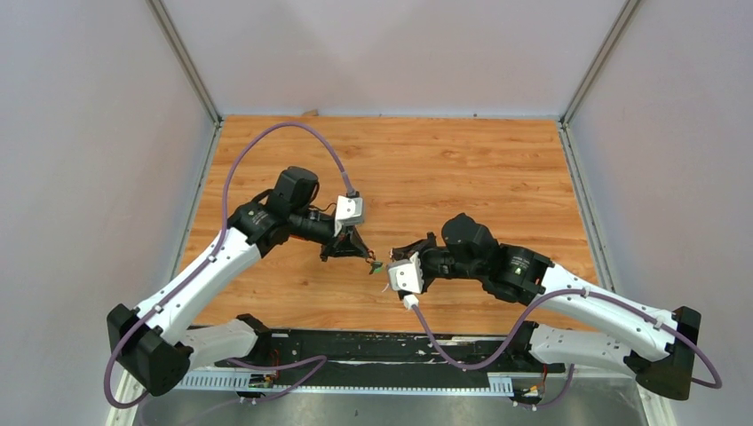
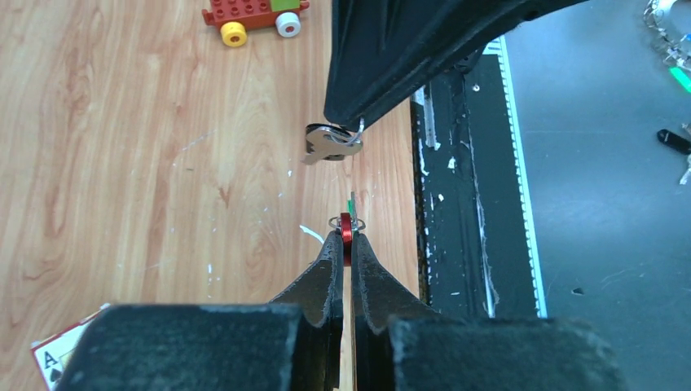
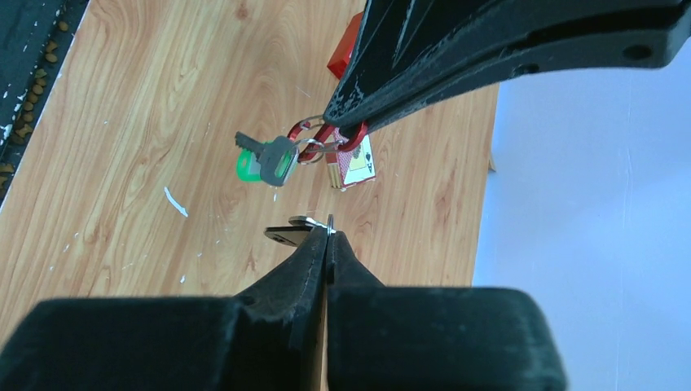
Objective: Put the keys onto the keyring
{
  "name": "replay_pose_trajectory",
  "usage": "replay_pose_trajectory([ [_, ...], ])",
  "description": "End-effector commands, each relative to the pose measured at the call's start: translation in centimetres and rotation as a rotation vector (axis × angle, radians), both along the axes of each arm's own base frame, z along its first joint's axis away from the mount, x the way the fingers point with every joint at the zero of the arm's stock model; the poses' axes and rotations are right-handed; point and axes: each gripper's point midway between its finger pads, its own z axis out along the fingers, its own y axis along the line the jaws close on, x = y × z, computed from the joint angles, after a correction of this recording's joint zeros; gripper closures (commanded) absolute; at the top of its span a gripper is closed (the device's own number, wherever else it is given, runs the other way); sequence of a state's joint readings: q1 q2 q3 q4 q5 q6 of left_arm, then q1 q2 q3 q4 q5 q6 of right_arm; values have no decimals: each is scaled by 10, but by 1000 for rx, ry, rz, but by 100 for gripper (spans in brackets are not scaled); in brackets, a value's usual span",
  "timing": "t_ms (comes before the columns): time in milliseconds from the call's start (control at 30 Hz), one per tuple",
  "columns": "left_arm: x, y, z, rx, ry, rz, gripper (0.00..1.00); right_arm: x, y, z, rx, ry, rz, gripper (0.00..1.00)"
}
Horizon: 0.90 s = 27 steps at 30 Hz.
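My left gripper is shut on the red keyring, held above the wooden table. The right wrist view shows the keyring pinched in the left fingers, with the green-headed key hanging from it by a small silver ring. My right gripper is shut on the wire ring of the dark key, whose silver part hangs below the right fingers. Both grippers meet tip to tip in the top view, left gripper and right gripper, with the green key between them.
A red toy block car lies on the table far from the grippers. A playing card rests under the keyring, beside a red box. The black base rail runs along the table's near edge.
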<state>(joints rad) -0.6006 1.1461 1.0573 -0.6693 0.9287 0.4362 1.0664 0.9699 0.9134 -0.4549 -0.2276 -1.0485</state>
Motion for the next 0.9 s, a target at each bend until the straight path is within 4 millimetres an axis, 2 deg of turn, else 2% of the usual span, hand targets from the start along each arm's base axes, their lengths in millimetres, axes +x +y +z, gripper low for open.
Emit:
replay_pose_trajectory([
  [0, -3, 4, 8, -21, -116, -38, 100, -4, 4, 13, 21, -26, 31, 100],
  [133, -14, 3, 3, 19, -83, -109, 100, -3, 8, 8, -5, -51, 35, 100],
  [300, -17, 5, -8, 93, -19, -126, 100, -2, 10, 9, 4, -94, 31, 100],
  [667, -14, -13, 14, -11, 44, -73, 100, -10, 15, -2, 12, -118, 55, 100],
  [867, -12, -15, 11, -18, 59, -59, 100, -12, 18, -2, 25, -134, 56, 100],
])
